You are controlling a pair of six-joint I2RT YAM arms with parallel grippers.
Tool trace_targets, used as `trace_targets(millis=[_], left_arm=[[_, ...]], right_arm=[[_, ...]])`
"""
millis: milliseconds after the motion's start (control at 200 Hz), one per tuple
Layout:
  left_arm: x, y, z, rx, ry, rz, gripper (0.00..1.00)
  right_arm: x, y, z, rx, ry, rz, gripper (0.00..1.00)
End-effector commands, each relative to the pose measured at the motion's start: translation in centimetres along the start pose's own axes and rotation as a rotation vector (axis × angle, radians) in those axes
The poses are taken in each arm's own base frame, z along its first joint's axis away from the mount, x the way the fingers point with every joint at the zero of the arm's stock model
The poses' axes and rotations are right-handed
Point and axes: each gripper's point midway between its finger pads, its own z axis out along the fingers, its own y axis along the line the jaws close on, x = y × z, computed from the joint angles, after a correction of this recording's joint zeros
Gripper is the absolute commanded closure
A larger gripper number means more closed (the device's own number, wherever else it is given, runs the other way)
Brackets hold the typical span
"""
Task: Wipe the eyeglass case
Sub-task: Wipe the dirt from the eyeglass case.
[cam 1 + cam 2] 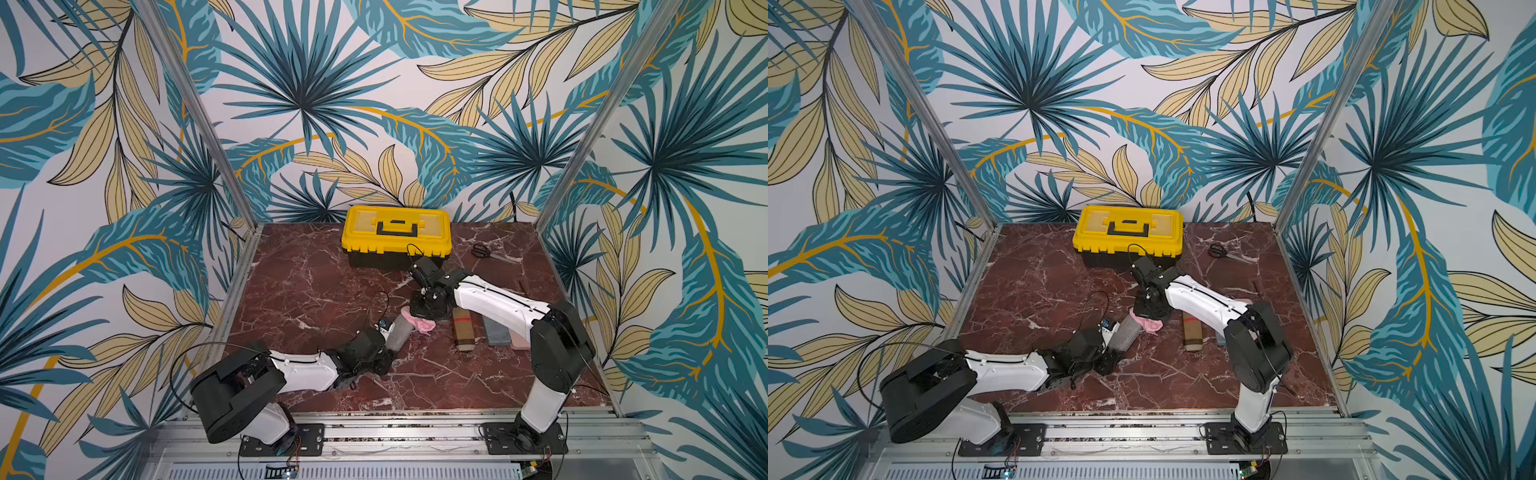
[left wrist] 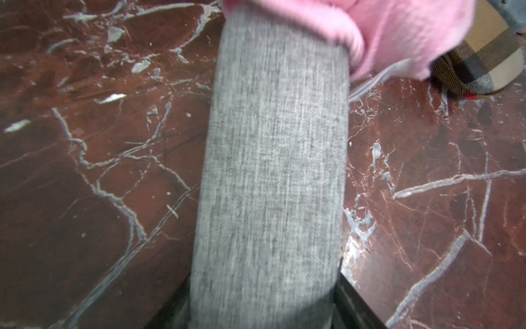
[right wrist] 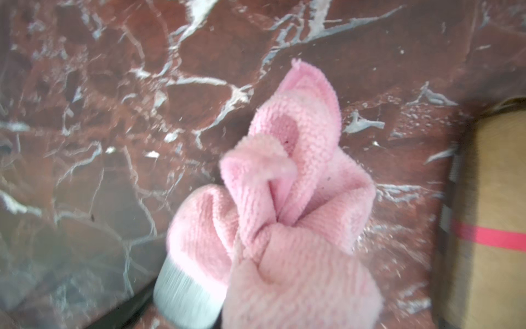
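1. Left gripper (image 1: 390,347) clamps one end of the grey woven-fabric eyeglass case (image 1: 402,332), just below centre in a top view.
2. Right gripper (image 1: 422,316) pinches a bunched pink terry cloth (image 1: 424,325) over the case's other end.

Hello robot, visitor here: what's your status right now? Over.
Left fingers shut on grey case. Right fingers shut on pink cloth, draped over case's far end. Plaid case close beside cloth.

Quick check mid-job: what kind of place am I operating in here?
Probably a staged robot test cell, not a real room: aluminium frame posts, leaf-print wall panels, and a marble-look tabletop with a mounting rail.
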Motion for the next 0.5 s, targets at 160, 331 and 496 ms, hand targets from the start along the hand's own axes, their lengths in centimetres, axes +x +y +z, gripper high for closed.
trace_targets(millis=[160, 331, 496], left_arm=[[2.9, 0.9, 0.2, -0.023, 0.098, -0.025, 0.68], [2.5, 0.7, 0.0, -0.019, 0.079, -0.018, 0.68], [2.1, 0.5, -0.3, -0.011, 0.061, -0.022, 0.68]], right_arm=[[0.3, -1.0, -1.5, 0.094, 0.074, -0.157, 1.0], [4.6, 4.4, 1.5, -0.1, 0.226, -0.097, 1.0], [7.1, 7.6, 4.2, -0.26, 0.337, 0.004, 1.0]])
